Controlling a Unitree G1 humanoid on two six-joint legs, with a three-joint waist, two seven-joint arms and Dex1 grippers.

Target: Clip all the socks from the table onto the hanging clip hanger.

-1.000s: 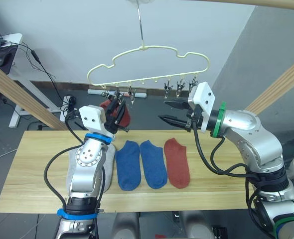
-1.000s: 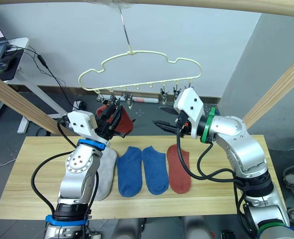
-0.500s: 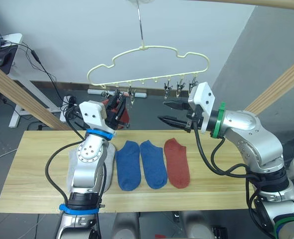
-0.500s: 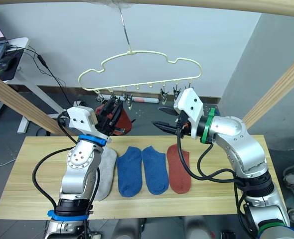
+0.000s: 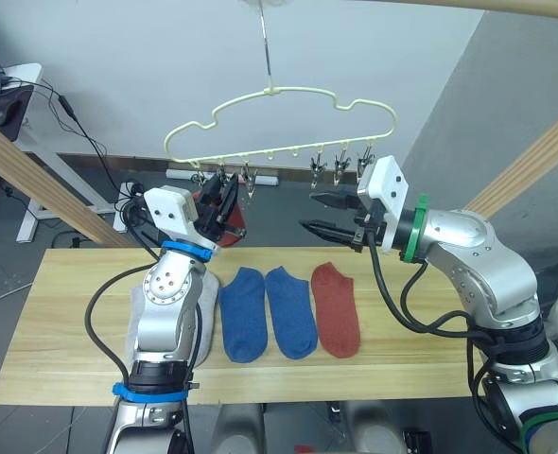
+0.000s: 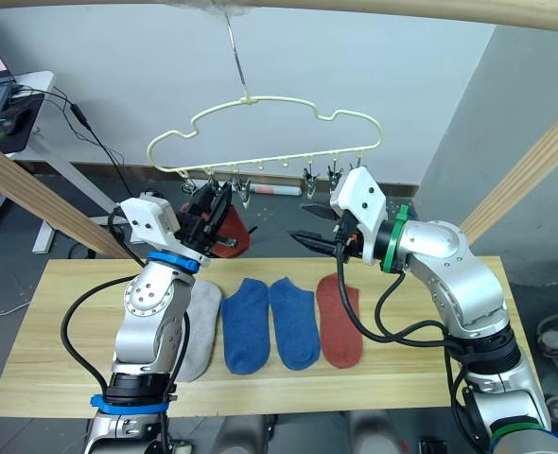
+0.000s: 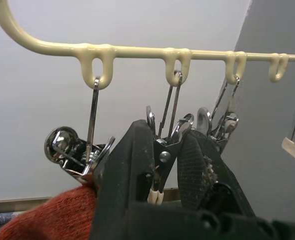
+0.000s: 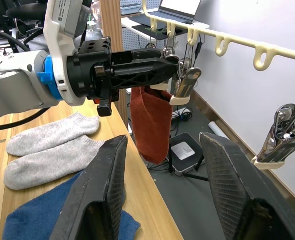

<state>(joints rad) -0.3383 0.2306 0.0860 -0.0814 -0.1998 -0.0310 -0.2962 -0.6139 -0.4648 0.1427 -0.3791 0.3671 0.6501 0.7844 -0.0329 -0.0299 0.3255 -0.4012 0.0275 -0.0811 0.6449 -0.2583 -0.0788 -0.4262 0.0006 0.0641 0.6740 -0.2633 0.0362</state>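
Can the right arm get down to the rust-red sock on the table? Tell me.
Probably yes. The right gripper hangs open near the hanger, behind the rust-red sock, which lies flat on the table with nothing over it.

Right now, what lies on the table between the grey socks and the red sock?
Two blue socks side by side, seen in the left eye view.

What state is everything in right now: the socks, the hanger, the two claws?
Hanging rust-red sock: dangling from a clip.
Rust-red sock on table: lying flat.
Two blue socks: flat, side by side.
Grey socks: flat on the table.
Clip hanger: hanging by its hook.
Left gripper: closed on a clip.
Right gripper: open, holding nothing.
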